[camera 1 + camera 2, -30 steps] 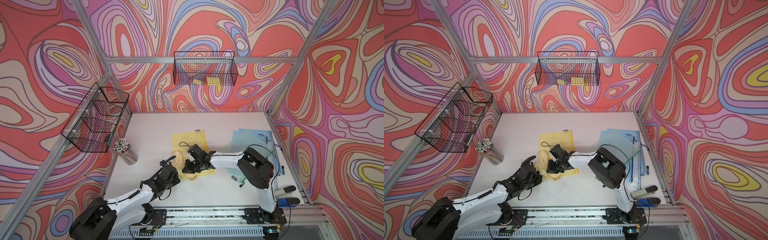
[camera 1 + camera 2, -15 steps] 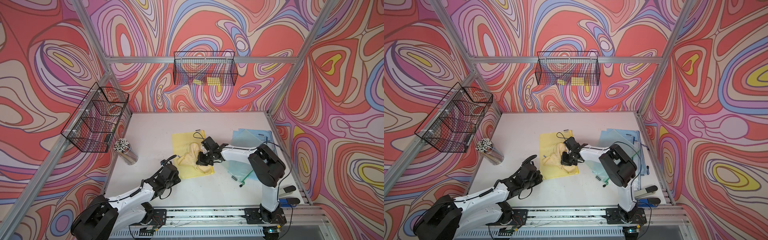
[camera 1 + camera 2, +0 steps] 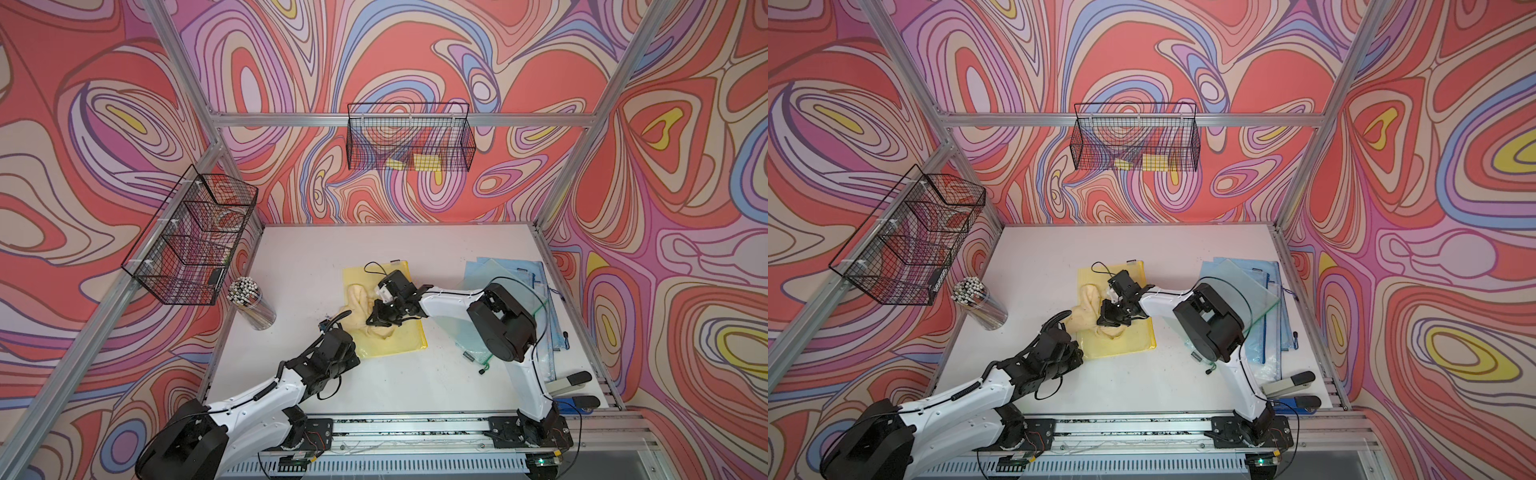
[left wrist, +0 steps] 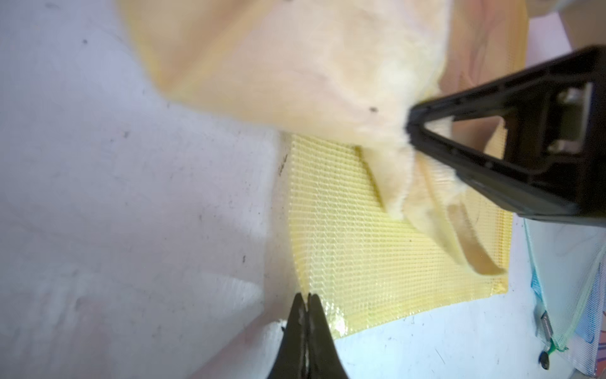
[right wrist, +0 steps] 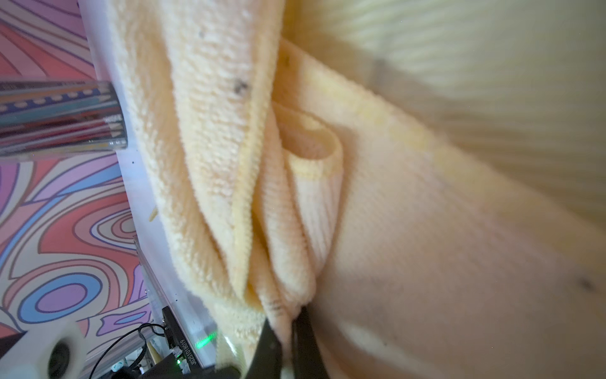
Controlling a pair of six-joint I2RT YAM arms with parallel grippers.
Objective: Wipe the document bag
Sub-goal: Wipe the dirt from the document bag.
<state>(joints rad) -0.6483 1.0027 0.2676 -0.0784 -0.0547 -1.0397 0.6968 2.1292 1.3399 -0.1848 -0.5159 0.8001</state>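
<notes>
Where spread on white table point(image 3: 307, 257), found yellow mesh document bag point(image 3: 409, 340) flat, mid-surface. Noted blue bag stack point(image 3: 542, 286) well right of it, pencil jar point(image 3: 255, 309) left. Saw pale cloth point(image 3: 358, 297) bunched over its top. Saw right gripper point(image 3: 375, 321) clamped on cloth above bag; left gripper point(image 4: 305, 302) pinched tight on bag's near-left corner. Made out upside-down code on small board point(image 5: 185, 356), beginning JS25, rest unsure.

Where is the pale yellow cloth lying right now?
In a top view the pale yellow cloth lies bunched on the yellow mesh document bag near the table's middle, pinched by the right end effector.
</notes>
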